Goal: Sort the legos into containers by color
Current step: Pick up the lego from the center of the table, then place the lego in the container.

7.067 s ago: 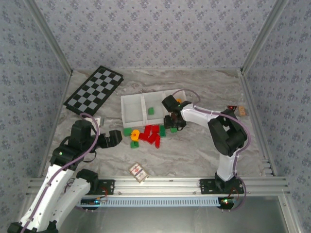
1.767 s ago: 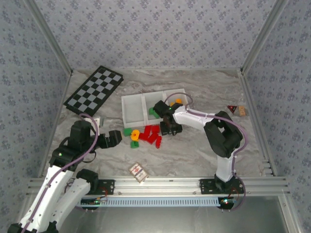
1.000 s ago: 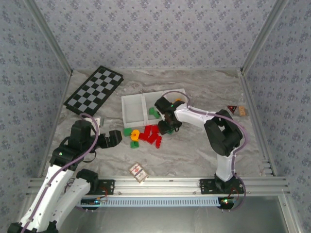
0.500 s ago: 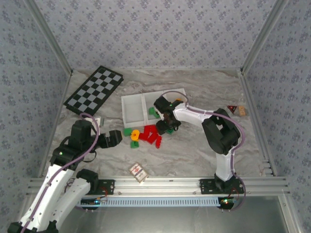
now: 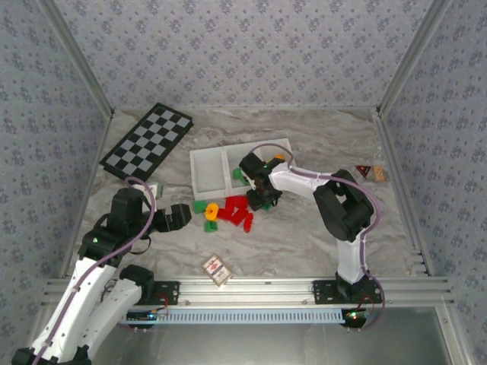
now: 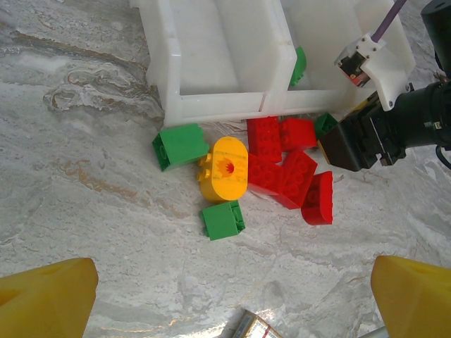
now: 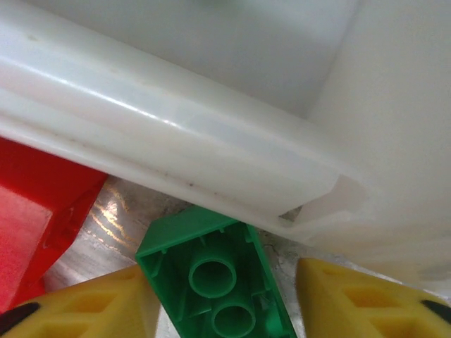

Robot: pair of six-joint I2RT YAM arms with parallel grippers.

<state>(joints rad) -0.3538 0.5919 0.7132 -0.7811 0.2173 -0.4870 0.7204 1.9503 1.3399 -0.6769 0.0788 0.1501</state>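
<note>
A low white tray of three containers [image 5: 207, 185] [image 6: 211, 107] [image 7: 176, 134] sits mid-table. In front of it lie legos: a red pile [image 5: 237, 211] [image 6: 289, 171], a yellow round piece [image 5: 211, 211] [image 6: 224, 169] and three green bricks [image 6: 180, 146] [image 6: 223, 220]. Two green bricks lie in the middle compartment, an orange piece [image 5: 279, 158] in the right one. My right gripper [image 5: 263, 199] [image 7: 225, 296] straddles an upturned green brick [image 7: 215, 282] against the tray's front wall; the left finger touches it, the right stands a little off. My left gripper [image 5: 186, 215] [image 6: 232, 310] hovers wide open, holding nothing.
A black-and-grey checkerboard [image 5: 147, 141] lies at the back left. A small white card with a red mark [image 5: 216, 268] [image 6: 252, 327] sits near the front edge. Two small objects [image 5: 371, 172] rest by the right wall. Patterned walls enclose the table.
My right gripper has shifted slightly left along the tray's front wall and lowered over the green brick, its jaws narrowing. The left arm has not moved.
</note>
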